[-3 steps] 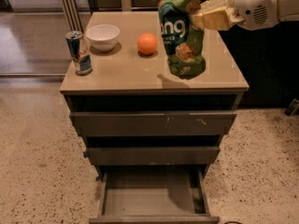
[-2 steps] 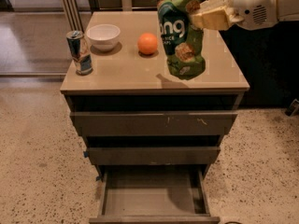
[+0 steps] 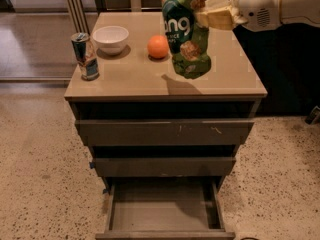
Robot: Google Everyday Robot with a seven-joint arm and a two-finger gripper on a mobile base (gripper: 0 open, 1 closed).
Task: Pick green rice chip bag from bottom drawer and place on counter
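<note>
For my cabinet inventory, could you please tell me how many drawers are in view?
3, stacked under the counter: top drawer, middle drawer below it, and bottom drawer, lowest and pulled open. The gripper, upper right, holds the green rice chip bag over the counter.

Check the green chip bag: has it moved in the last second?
Yes. The green rice chip bag, gripped by the hand above the counter, has shifted slightly left, toward the orange.
</note>
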